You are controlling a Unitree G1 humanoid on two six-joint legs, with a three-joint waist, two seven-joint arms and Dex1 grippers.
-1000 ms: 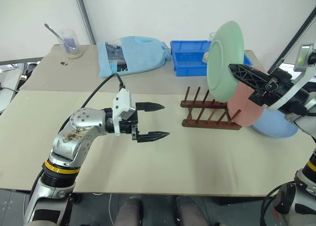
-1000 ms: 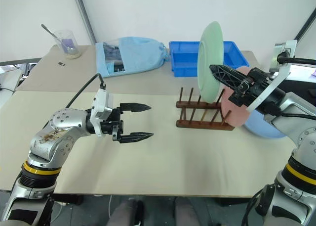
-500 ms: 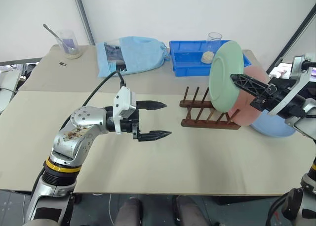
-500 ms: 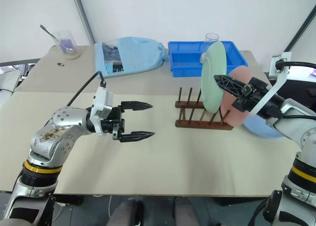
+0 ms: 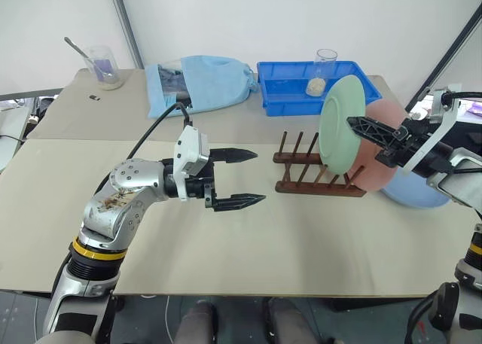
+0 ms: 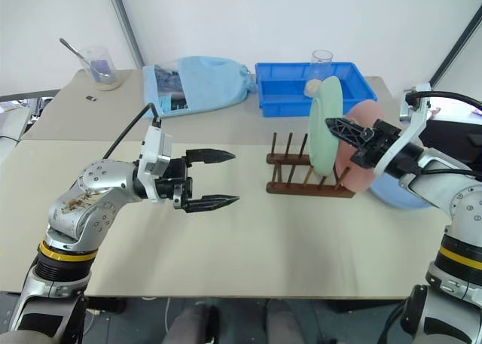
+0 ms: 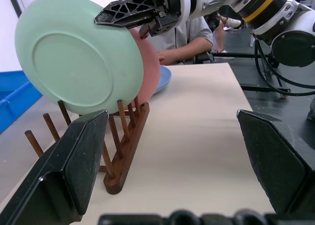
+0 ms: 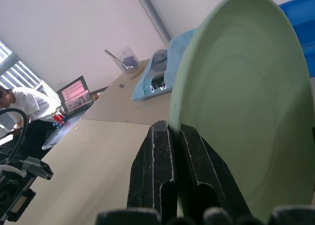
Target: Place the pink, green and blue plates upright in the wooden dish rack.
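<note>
In the wooden dish rack [image 5: 316, 175], the right tool [image 5: 360, 126] pinches the green plate [image 5: 340, 126].

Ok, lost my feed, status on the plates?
Right gripper pinching green plate upright in the wooden dish rack. Left gripper open, empty. Pink plate racked; blue plate flat on table.
</note>
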